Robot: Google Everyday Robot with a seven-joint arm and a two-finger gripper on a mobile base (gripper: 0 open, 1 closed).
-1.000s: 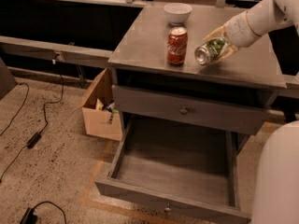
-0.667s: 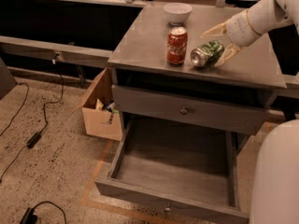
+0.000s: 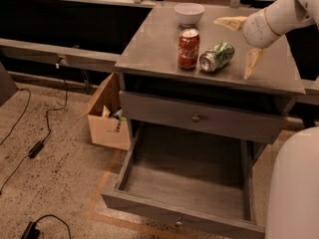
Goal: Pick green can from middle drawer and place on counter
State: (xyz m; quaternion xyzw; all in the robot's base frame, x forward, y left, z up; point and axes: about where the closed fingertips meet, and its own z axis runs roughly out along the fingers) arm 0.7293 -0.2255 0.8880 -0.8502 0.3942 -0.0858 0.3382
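One camera view is all you have, so look at it well. The green can (image 3: pixel 217 57) lies on its side on the counter (image 3: pixel 154 39), just beside the red can (image 3: pixel 188 49), on the side where the arm comes in. Its silver end points at you. I cannot tell if the two cans touch.

The gripper (image 3: pixel 241 43) hangs just past the green can, farther from the red can. Its two fingers are spread wide and hold nothing. One finger is up toward the back of the counter, and the other points down near the front edge.

A second ago the claw had the green can tipped up in its grip. Now it has let go, and the can is down on the counter. That looks like the job is almost done.

The middle drawer (image 3: pixel 174 210) is pulled out, low down in front of the red can, and nothing is in it. A white bowl (image 3: pixel 189 13) sits behind the red can.

A can on its side may roll, so lift your arm away slowly and do not bump it.
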